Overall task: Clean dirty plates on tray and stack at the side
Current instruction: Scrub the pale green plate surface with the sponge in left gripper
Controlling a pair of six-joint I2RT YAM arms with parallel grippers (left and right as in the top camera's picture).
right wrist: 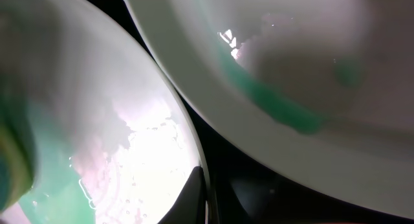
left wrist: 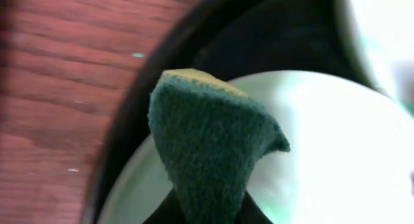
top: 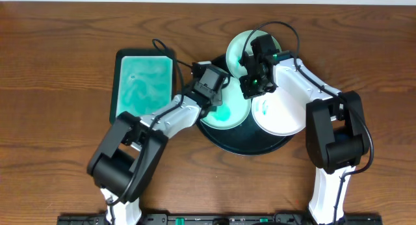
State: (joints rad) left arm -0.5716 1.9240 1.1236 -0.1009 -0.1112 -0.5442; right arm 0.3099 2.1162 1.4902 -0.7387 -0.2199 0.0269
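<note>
The wooden table (top: 58,69) carries a black tray (top: 247,149) and a teal dish (top: 143,88).

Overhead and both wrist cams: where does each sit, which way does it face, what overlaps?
Overhead: fixed above the table, looking straight down on the tray, its three plates and a teal dish; both arms show.
Left wrist: on the left arm, looking down past the sponge pinched in the left gripper onto one plate; dark finger bases show.
Right wrist: on the right arm, very close on two plate rims; two dark fingertips show.
Shared: all three see the plates on the tray.
</note>
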